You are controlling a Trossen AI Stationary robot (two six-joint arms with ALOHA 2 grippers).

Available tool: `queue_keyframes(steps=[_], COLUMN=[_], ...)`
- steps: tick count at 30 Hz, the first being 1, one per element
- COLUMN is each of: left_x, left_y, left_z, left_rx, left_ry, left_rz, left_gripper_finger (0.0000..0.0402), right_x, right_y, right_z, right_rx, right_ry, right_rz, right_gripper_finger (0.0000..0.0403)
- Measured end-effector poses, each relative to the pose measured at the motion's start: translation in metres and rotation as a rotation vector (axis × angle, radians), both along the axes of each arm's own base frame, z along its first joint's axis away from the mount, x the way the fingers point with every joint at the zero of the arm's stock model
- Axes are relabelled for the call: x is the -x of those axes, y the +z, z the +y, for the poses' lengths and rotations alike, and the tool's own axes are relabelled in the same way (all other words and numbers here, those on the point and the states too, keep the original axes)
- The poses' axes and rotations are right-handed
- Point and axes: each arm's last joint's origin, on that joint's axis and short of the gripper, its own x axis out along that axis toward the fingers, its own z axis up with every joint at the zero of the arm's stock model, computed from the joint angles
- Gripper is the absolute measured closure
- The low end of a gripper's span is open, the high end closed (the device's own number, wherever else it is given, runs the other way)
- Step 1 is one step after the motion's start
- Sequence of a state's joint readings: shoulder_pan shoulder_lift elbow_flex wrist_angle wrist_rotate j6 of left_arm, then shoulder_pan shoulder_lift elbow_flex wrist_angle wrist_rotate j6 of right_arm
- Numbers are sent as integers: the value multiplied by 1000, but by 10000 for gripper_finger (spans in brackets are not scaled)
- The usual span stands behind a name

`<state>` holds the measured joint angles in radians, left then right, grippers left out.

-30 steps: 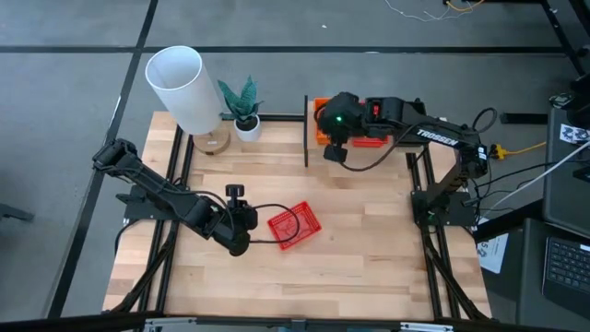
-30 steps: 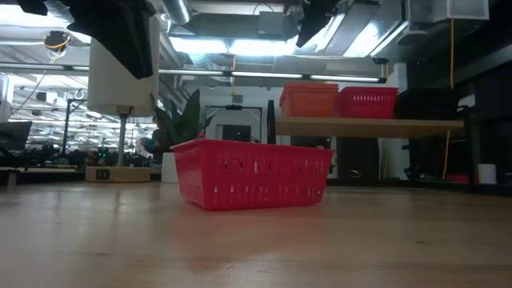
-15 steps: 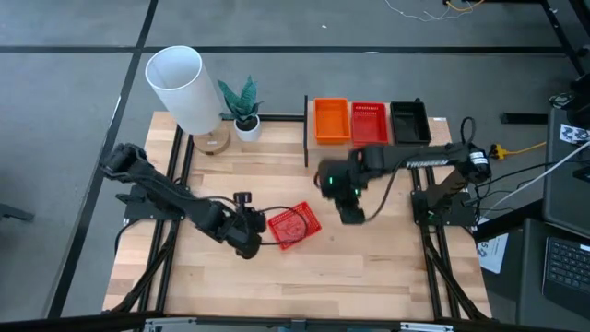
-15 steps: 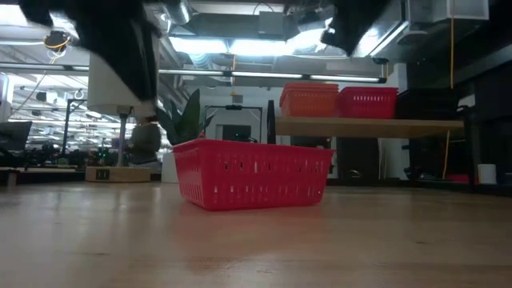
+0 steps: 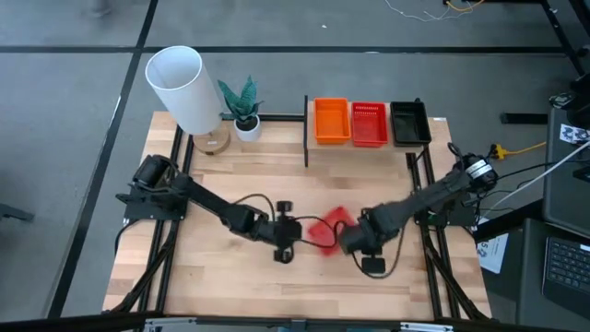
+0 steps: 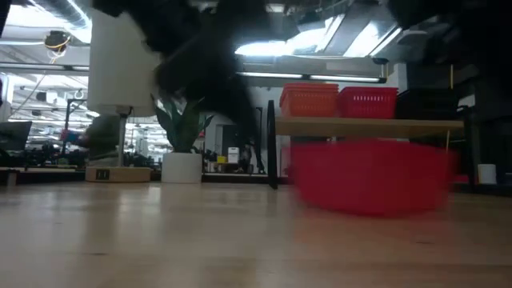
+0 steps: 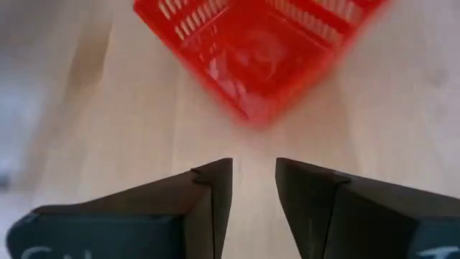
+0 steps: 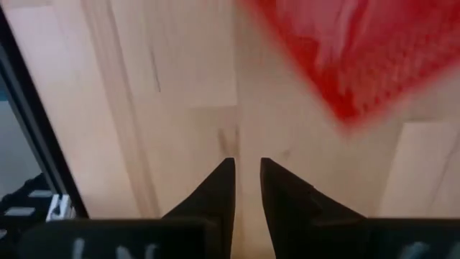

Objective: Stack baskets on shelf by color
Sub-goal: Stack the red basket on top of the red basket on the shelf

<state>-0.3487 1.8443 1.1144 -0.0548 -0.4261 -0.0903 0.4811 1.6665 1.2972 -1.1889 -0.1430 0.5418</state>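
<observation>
Loose red basket point(image 5: 328, 230) sitting right between both grippers mid-table.

High view: left gripper point(image 5: 293, 242) just beside one side of it, right gripper point(image 5: 343, 242) at the other; shelf point(image 5: 371, 143) well beyond holds orange, red and black stacks. Low view: basket blurred. Wrist views: both finger pairs narrow, gripping nothing, basket just ahead.

Blurred red basket, arms in the way

The loose red basket point(image 6: 370, 176) is smeared in the low view; from above, both arms partly cover it point(image 5: 327, 227).
</observation>
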Motion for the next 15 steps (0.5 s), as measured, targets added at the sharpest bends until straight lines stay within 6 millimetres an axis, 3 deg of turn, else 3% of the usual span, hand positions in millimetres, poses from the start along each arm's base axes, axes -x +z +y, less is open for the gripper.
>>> queue_keyframes(steps=[8,15], left_x=[8,40], left_y=[16,29], left_z=[16,20], left_rx=[-86,-174], left_ry=[25,59], left_rz=[36,217], left_gripper_finger=[301,301], right_x=[27,49], right_y=[-2,-2], right_z=[45,70], right_rx=[147,178], right_ry=[10,-138], right_rz=[-117,-148], right_gripper_finger=[336,336])
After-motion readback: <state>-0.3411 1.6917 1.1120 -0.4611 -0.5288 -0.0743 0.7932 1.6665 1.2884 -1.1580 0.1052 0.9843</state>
